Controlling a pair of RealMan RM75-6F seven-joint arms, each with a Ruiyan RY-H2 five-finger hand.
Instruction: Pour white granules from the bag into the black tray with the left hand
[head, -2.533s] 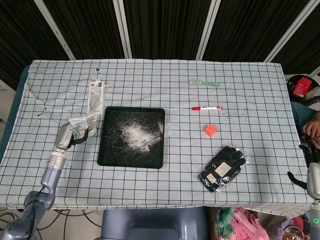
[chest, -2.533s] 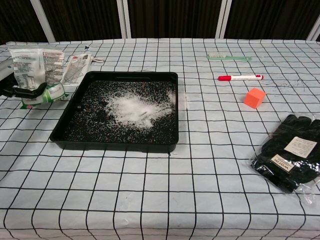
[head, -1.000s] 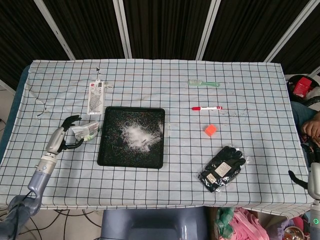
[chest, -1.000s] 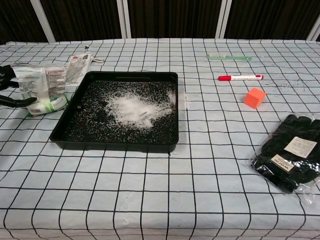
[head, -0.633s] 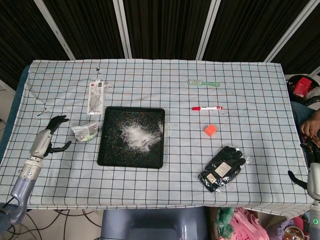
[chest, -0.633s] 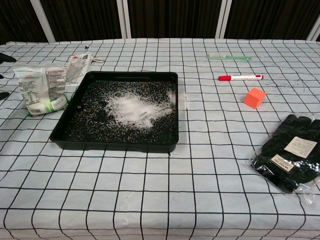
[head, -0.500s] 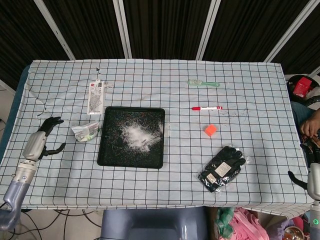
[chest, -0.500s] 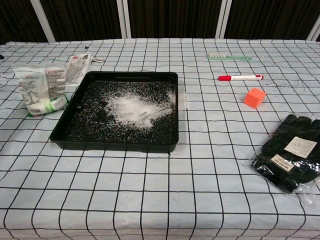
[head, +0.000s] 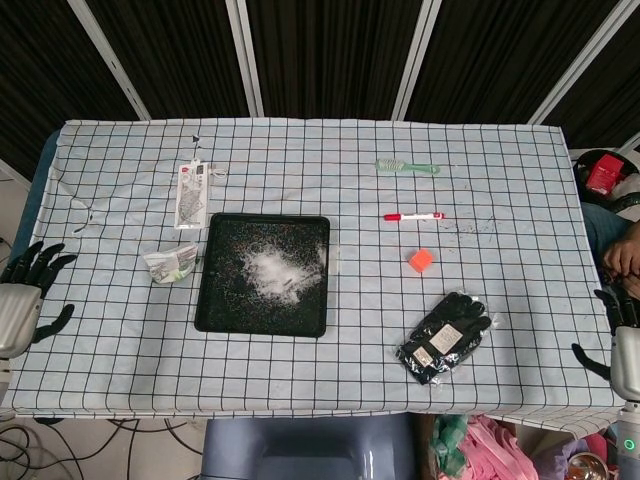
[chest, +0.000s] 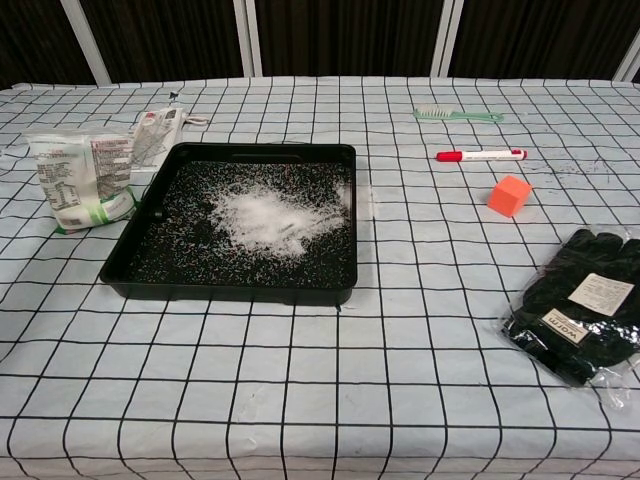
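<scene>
Pour looks done, left hand (head: 22, 295) off the bag (head: 170, 263)

Bag stands just left of the black tray (head: 212, 318), granules (head: 272, 272) heaped inside. Left hand empty, fingers spread, at the surface's left edge, well left of the bag; right hand (head: 622, 345) far off.

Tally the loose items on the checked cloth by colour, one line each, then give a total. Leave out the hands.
Black: 2, the tray and the packed gloves
White: 2, the granule bag and the flat packet
Green: 1, the brush
Red and white: 1, the marker
Orange: 1, the cube
Total: 7
</scene>
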